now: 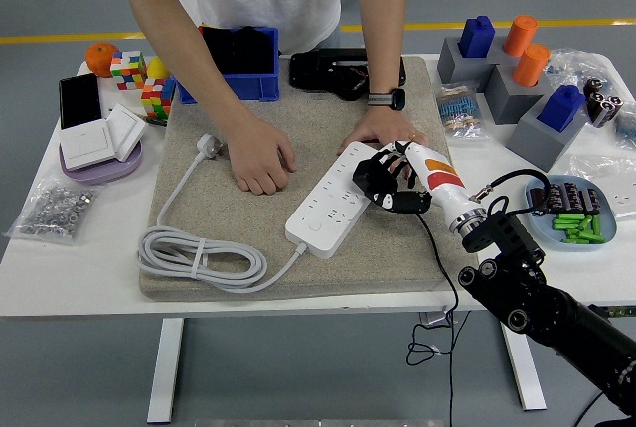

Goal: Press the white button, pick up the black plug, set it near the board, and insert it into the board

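The right hand's (390,182) fingers (376,177) curl around the black plug (397,201) just beside the white power strip's (333,204) right edge, mid-mat (248,119). A tilted plug could miss the sockets, or nudge the strip towards the person's hand (376,129).

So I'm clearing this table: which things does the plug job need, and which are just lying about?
Job: white power strip, black plug in the right hand.
Lying about: blue bin, puzzle cubes, wall switches, bag of screws.
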Robot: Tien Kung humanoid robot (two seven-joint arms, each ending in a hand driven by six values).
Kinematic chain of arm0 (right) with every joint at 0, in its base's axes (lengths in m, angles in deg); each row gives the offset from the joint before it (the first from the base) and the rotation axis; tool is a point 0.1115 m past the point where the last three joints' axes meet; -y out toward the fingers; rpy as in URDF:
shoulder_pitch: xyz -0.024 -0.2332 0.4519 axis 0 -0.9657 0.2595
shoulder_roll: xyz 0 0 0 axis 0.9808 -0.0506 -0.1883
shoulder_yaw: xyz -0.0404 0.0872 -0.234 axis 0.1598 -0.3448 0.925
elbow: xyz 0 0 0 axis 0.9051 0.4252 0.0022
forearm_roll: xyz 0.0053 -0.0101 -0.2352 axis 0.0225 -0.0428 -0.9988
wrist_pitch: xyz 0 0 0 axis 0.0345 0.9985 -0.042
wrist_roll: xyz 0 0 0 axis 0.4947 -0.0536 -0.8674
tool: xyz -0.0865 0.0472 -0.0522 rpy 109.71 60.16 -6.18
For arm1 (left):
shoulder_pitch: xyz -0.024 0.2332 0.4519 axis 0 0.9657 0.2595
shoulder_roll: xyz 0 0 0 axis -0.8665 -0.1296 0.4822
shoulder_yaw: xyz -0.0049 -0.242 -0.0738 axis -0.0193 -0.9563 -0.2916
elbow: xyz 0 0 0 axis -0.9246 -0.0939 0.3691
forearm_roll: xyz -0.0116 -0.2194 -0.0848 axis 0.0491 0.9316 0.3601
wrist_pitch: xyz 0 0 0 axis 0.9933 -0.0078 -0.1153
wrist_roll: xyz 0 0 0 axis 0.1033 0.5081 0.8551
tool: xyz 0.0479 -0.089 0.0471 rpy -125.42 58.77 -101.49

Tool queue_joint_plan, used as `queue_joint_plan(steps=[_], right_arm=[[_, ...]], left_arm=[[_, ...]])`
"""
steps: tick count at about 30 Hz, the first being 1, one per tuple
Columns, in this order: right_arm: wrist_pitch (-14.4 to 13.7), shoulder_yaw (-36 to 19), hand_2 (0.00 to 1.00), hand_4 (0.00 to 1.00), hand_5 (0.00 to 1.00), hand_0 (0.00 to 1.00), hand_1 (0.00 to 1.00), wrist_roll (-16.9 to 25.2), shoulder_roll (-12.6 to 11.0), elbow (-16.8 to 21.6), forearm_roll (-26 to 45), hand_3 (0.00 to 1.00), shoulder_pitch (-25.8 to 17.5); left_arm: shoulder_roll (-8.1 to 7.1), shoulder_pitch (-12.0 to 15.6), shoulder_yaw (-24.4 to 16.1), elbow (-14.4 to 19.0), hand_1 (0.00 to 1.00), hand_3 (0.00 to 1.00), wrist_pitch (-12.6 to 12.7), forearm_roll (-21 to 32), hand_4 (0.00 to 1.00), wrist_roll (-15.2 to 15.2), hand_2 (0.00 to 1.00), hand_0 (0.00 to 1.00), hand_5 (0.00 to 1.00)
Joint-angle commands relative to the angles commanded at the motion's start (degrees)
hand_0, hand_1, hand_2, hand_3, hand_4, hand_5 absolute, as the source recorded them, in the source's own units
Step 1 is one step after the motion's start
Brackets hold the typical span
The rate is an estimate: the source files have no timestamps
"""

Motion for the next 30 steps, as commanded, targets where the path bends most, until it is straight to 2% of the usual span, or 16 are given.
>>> queue_joint_plan(steps=[30], right_arm=[[0.0,1.6,0.307,0.754,0.002,0.244,0.27,0.3,0.0,-2.2,0.3,0.54,1.3]], left_arm=[[0.11,-0.3,-0.5,0.0,0.675,0.685,0.0,-0.5,0.545,-0.1,0.658,0.683,0.202]])
